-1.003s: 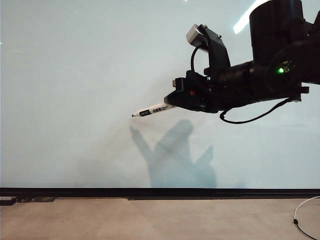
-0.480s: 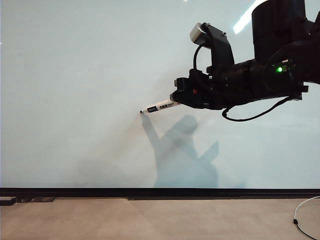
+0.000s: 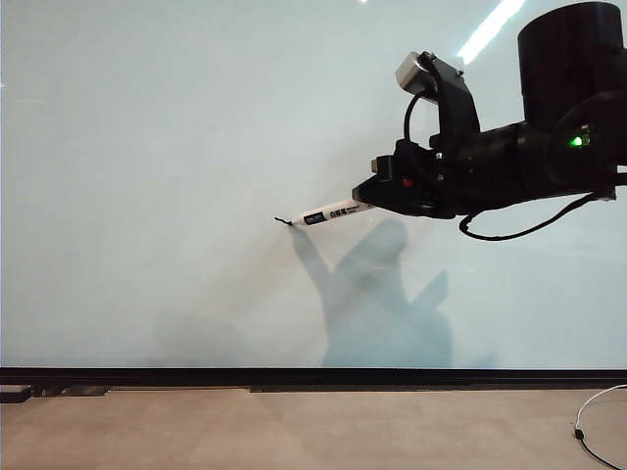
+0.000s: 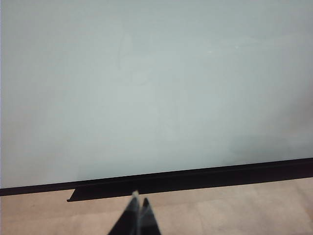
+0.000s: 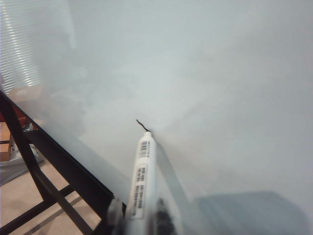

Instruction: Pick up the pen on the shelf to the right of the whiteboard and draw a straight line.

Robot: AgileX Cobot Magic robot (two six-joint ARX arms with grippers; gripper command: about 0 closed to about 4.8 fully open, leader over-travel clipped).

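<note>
One whiteboard (image 3: 147,147), one pen (image 3: 328,212) in right end effector (image 3: 377,201).

Three views facing the whiteboard (image 3: 147,147)

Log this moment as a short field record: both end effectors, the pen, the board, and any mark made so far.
right end effector: shut on the pen, held out in front of the whiteboard, right of the middle in the exterior view
pen: tip against the whiteboard
whiteboard: large, glossy, black strip along its lower edge
straight line: only a short black stroke at the pen tip
left end effector: shut, empty, low before the board's lower edge
</note>
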